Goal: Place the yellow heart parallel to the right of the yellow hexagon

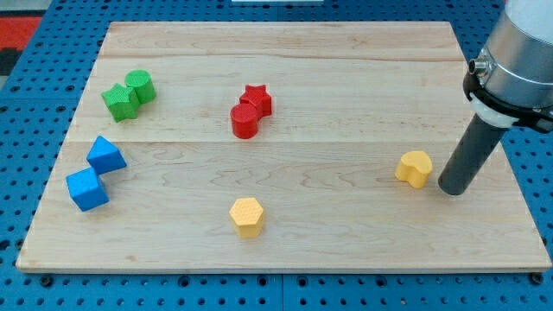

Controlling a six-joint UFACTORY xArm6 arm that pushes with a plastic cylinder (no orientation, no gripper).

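The yellow heart [415,168] lies at the view's right on the wooden board [285,60]. The yellow hexagon [247,216] sits near the view's bottom middle, well to the left of the heart and a little lower. My tip [453,187] rests on the board just to the right of the yellow heart, slightly below it, with a small gap between them. The rod rises up and to the right toward the arm's grey body.
A red star [257,100] and a red cylinder [244,121] touch near the middle top. A green star [120,102] and a green cylinder [141,86] sit at upper left. Two blue blocks [106,155] [87,188] lie at the left edge.
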